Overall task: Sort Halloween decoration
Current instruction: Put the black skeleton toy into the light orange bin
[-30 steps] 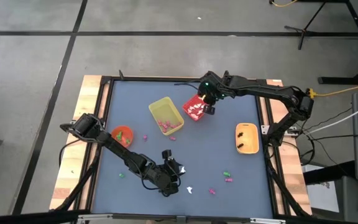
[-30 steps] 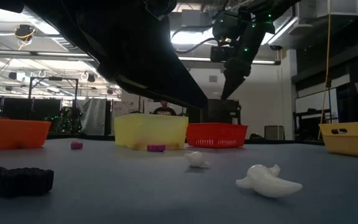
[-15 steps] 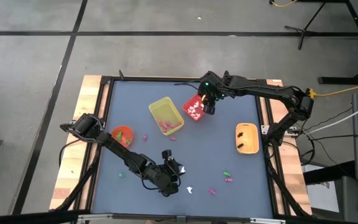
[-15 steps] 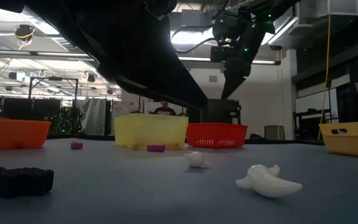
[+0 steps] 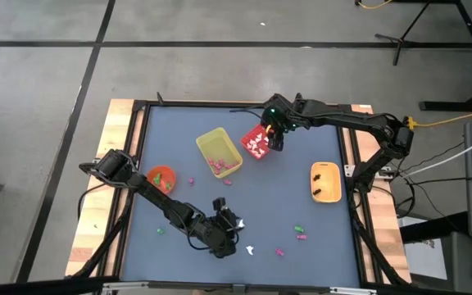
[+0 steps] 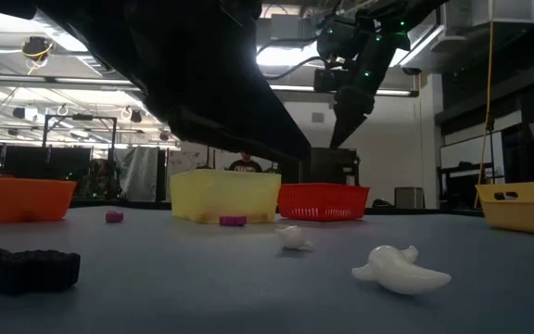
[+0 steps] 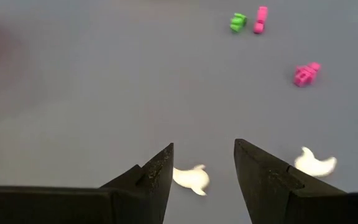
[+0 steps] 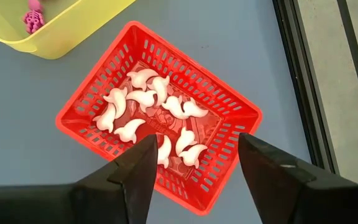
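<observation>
The blue table [image 5: 260,197] is seen from above with the yellow bin [image 5: 218,152] and the red basket [image 5: 256,143] side by side near its far edge. The right gripper [image 8: 191,165] is held above the red basket, fingers spread and empty; white ghost trinkets [image 8: 145,99] are heaped inside it. The left gripper [image 7: 202,163] is lowered near the table's front edge, fingers parted and empty, near a white trinket [image 7: 191,178]. Pink [image 7: 306,73] and green pieces [image 7: 237,22] are scattered nearby
</observation>
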`<state>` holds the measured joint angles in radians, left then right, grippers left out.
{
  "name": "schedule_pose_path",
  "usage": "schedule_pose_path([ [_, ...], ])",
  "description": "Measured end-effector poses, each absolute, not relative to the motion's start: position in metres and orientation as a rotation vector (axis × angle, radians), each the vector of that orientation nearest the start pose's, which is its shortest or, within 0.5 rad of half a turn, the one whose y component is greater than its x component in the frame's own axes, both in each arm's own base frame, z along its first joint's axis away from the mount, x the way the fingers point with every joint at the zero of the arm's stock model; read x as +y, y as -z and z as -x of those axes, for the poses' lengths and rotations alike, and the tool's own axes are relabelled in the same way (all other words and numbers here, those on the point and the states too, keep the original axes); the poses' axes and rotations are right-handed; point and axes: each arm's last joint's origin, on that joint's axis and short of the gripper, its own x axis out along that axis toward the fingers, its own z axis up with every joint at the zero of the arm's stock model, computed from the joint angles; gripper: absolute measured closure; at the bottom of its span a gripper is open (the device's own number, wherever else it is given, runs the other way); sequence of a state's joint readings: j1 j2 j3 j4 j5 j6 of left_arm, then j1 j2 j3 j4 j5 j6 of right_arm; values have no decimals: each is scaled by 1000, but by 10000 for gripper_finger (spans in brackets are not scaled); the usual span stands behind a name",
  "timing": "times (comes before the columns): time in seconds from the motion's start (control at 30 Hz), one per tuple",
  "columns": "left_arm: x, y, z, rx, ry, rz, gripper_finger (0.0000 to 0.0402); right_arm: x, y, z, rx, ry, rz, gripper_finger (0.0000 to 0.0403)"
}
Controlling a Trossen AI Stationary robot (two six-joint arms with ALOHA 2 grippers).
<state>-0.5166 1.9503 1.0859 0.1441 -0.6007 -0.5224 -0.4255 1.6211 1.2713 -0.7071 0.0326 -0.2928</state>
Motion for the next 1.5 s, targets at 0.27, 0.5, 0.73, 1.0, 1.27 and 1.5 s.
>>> schedule_pose_path([
  [0.27, -190, -139, -344, 639, -68, 165, 248, -138, -255, -302, 1092, 257, 53, 180],
  [0.5, -213, -138, -332, 697, 86, 180, 248, -138, -255, -301, 1094, 257, 53, 180],
  [0.73, -227, -131, -314, 791, 75, 201, 248, -138, -255, -301, 1094, 257, 53, 180],
  [1.0, -239, -125, -294, 881, 69, 143, 248, -138, -255, -301, 1094, 257, 53, 180],
  [1.27, -246, -124, -285, 872, 43, 93, 248, -138, -255, -301, 1094, 256, 52, 180],
  [1.5, -244, -121, -282, 901, 20, 56, 248, -137, -255, -301, 1094, 256, 52, 180],
])
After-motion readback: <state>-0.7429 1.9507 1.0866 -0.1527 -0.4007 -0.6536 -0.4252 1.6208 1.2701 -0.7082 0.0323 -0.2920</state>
